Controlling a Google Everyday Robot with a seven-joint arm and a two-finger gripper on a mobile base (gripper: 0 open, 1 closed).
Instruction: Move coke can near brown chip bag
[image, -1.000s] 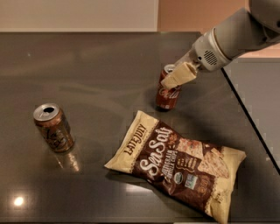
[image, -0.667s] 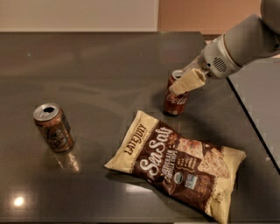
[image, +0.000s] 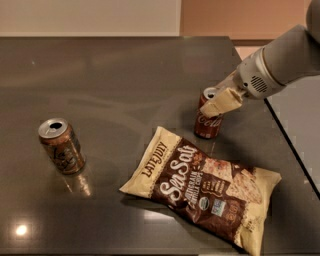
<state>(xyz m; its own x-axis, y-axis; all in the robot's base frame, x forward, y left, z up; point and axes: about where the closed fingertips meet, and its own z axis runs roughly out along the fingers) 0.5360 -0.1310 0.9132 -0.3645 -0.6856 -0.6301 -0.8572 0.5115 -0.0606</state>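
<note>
Sliding the coke can (image: 207, 125) closer over the last second, I am now opening the gripper (image: 218, 105) around its upper part; it now stands just beside the brown chip bag (image: 200, 192) on the surface (image: 115, 75), so release is under way.

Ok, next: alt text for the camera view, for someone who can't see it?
The gripper is opening around the top of the upright red coke can, close behind the brown chip bag lying flat on the dark table. A brownish-orange can stands apart at the left.

Table (image: 115, 75): bag (image: 200, 192), can (image: 62, 146); jaws opening around coke (image: 207, 127)
</note>
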